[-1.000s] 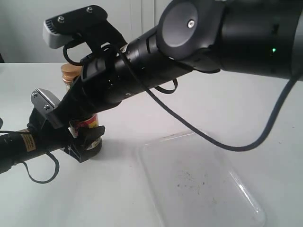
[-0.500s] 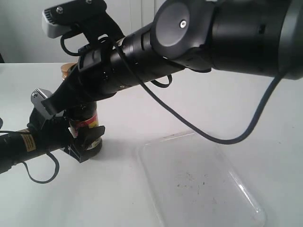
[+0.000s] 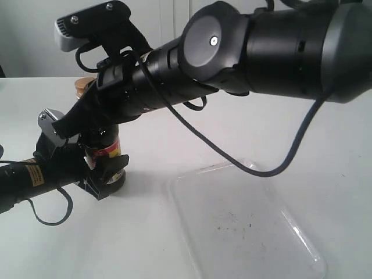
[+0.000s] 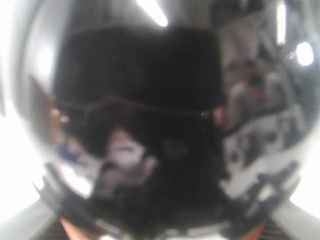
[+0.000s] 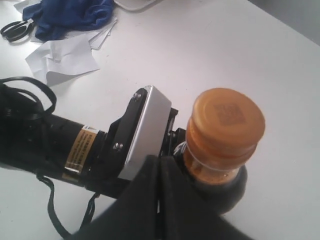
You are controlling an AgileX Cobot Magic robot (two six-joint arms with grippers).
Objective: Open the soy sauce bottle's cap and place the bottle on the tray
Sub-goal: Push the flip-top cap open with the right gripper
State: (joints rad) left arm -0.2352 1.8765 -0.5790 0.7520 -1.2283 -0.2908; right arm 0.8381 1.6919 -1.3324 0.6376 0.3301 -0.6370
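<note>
The soy sauce bottle stands upright on the white table, and my left gripper is shut on its lower body. Its dark glass fills the blurred left wrist view. The golden-orange cap is closed on the neck, and in the exterior view only the cap's top peeks out behind my right arm. My right gripper is shut with its fingers pressed together and empty. Its tip hovers beside the bottle. The translucent tray lies flat to the right of the bottle.
My right arm stretches across the upper exterior view, with a black cable looping down over the tray. Beyond the left arm in the right wrist view lie scissors, a blue cloth and white paper scraps.
My right arm has swung left, so its gripper now covers more of the bottle's neck and cap. The bottle and the left gripper have not moved.
</note>
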